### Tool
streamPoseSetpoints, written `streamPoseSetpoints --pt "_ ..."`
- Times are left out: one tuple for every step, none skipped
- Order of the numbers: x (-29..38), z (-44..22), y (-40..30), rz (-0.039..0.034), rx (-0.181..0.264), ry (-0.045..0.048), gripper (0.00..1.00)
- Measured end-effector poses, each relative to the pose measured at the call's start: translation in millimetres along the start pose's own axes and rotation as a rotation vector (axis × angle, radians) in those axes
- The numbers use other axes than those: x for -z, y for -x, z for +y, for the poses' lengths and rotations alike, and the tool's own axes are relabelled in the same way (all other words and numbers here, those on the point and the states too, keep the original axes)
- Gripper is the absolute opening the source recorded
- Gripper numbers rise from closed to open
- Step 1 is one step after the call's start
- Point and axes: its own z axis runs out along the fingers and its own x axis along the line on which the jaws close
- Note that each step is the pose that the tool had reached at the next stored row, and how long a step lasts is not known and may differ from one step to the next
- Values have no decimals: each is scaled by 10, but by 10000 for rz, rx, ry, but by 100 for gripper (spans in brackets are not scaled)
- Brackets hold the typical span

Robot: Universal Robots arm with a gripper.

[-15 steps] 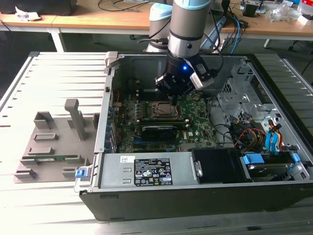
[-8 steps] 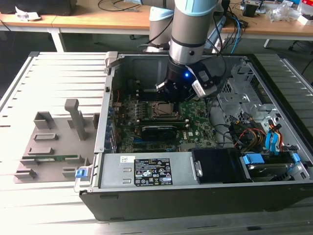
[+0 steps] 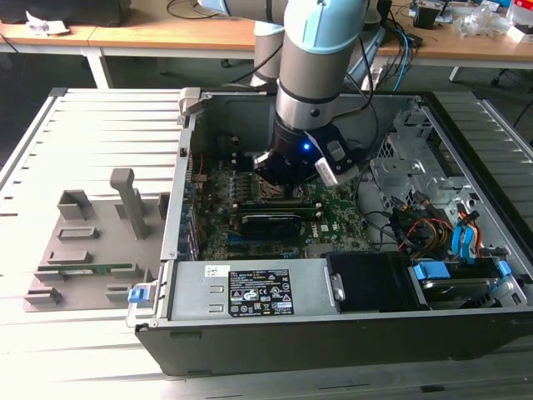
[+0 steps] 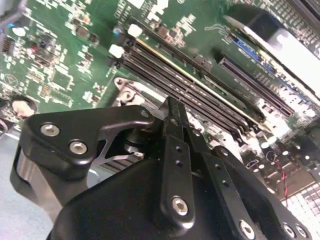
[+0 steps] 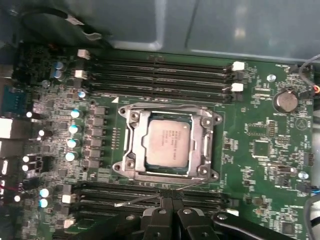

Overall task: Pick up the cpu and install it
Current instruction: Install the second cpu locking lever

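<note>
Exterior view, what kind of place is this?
Probably a robotics lab or test bench: an open computer case lies on a slatted metal table, a robot arm reaches into it, and wooden desks with cables stand behind.

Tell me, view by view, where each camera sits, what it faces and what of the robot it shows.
Exterior view: off the arm, above the open computer case, looking down; the arm reaches in, gripper low over the motherboard.
First wrist view: on the arm, facing down onto the cpu seated in its socket; the gripper shows at one edge.
Second wrist view: on the arm, close behind the gripper, facing the memory slots.
Shared: all show gripper and motherboard.
</note>
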Motion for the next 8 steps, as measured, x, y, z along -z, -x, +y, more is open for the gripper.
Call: streamPoseSetpoints --pt "-10 1 -43 0 0 10 11" --pt "-26 4 -100 0 0 13 11" --pt "-65 5 -170 0 -2 13 11" --pt "-80 5 -194 -1 -1 16 11" --pt "-83 5 -202 0 0 16 11" --pt "-92 6 -224 -1 0 17 11" --pt "-102 7 -258 0 1 17 11" --pt "-109 8 -282 0 0 19 11"
